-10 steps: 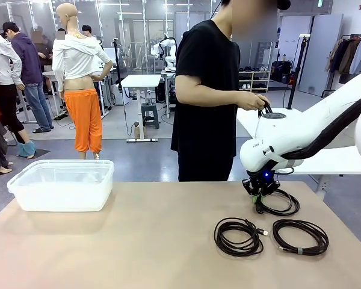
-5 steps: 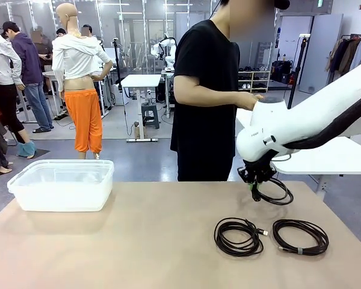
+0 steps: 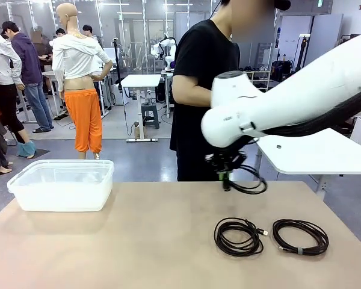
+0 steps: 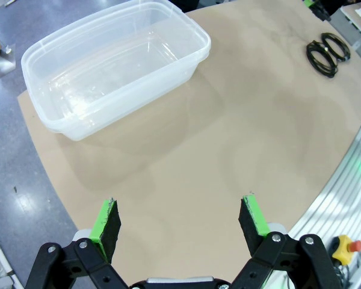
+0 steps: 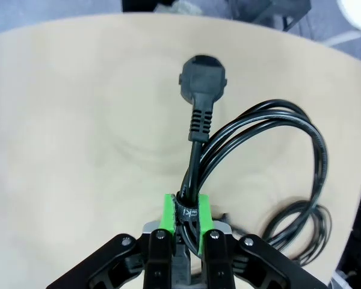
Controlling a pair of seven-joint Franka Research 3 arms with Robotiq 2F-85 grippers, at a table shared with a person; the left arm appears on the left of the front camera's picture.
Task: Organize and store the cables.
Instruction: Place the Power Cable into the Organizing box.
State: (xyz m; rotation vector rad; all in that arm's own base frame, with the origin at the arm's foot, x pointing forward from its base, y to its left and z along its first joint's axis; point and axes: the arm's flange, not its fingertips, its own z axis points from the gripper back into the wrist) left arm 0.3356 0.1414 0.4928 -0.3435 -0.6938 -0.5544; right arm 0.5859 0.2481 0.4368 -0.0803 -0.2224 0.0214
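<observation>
Lifted clear of the tan table (image 3: 138, 241) above its far edge, just right of centre: thin black cable coil with a chunky black plug (image 3: 253, 186), clamped at its strapped neck between the green pads of the right gripper (image 5: 186, 211), jaws closed tight on the bundled cords. In the right wrist view, plug (image 5: 203, 78) pointing straight out beyond the fingertips along the fingers' own line, loop (image 5: 277, 120) bulging to one side. In the front view, loop hanging right of and below the fingers. Well apart to the left, at the far left of the table: clear rectangular plastic tub (image 3: 60, 198), open-topped and holding nothing, long axis left to right. Flat on the table at near right, side by side and not touching: middle black round coil (image 3: 228, 248) and right-hand black round coil (image 3: 301, 250). Left gripper (image 4: 180, 211) above the near left, pads spread wide on nothing, tub (image 4: 126, 96) just ahead of it and nearer to it than to the loaded gripper. Judged to follow: a short carry leftward over the table, release on the tabletop just left of the other two coils.
</observation>
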